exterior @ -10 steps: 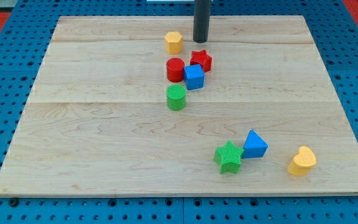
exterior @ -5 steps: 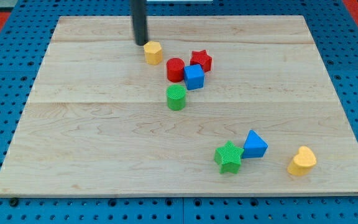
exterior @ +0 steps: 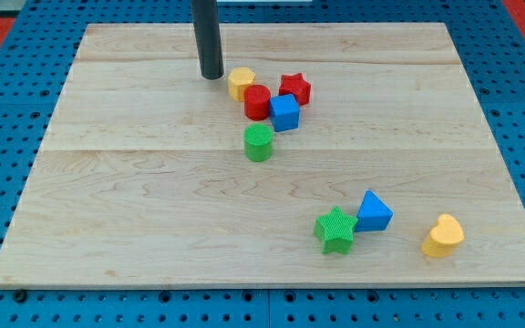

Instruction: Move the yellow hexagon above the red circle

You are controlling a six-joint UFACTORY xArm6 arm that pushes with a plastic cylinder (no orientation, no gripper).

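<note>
The yellow hexagon [exterior: 240, 83] sits on the wooden board, touching the upper left side of the red circle [exterior: 257, 102]. My tip [exterior: 211, 76] is on the board just left of the yellow hexagon, a small gap apart. A blue cube [exterior: 284, 113] touches the red circle's right side, and a red star [exterior: 294, 88] sits above the cube.
A green cylinder [exterior: 259, 143] stands below the red circle. At the lower right lie a green star [exterior: 335, 230], a blue triangle [exterior: 373, 212] and a yellow heart [exterior: 444, 236]. The board [exterior: 108, 200] rests on a blue pegboard.
My tip swung from the right of the yellow hexagon to its left, then moved right and down. The hexagon was pushed left, then back right against the red circle.
</note>
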